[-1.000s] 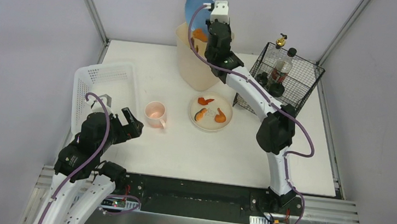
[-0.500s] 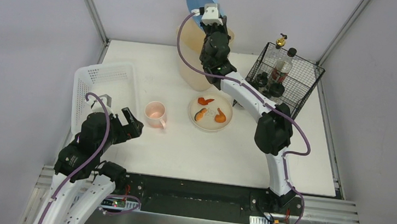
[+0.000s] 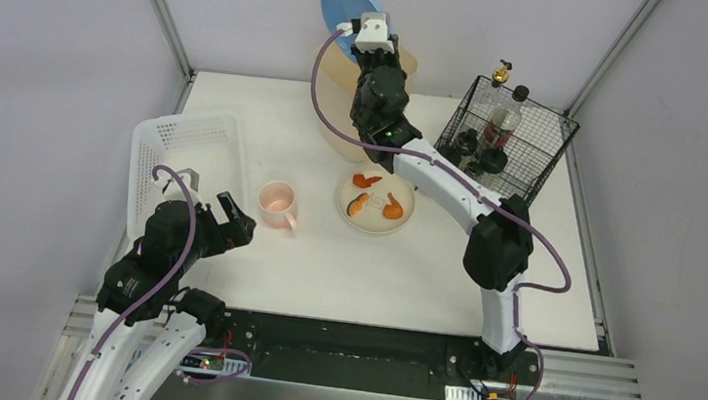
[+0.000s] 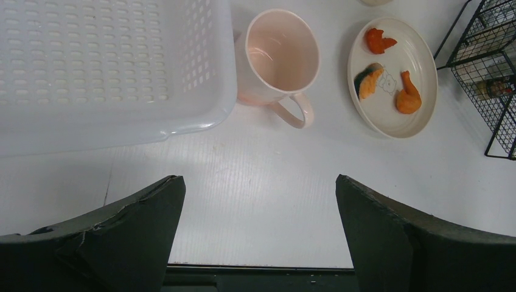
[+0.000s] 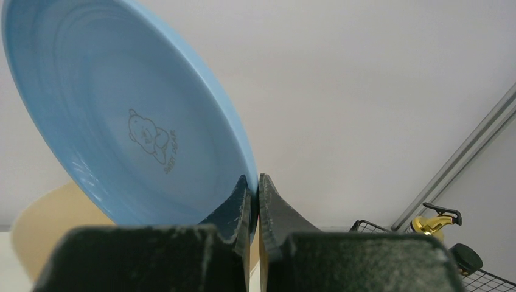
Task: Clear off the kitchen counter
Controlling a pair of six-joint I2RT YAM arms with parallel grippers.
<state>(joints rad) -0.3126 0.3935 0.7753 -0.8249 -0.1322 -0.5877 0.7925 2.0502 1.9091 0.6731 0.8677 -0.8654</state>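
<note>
two plates [image 3: 341,8] [image 3: 374,221] (one blue), one mug [image 3: 277,200]

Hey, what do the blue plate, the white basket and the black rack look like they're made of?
Blue plate: glossy, probably glazed ceramic or melamine; soft sheen, printed bear. White basket: moulded plastic, rows of slots. Black rack: thin coated metal wire, open grid.

i saw the plate [image 5: 122,109] at the upper left was light blue, with a thin outlined bear and small lettering. the mug [image 4: 280,55] was pale pink, the dish [image 4: 420,58] cream with orange pieces [image 4: 406,97], the basket [image 4: 91,61] white with rows of slots, the counter [image 4: 255,194] plain white, the rack [image 3: 533,129] black wire.
</note>
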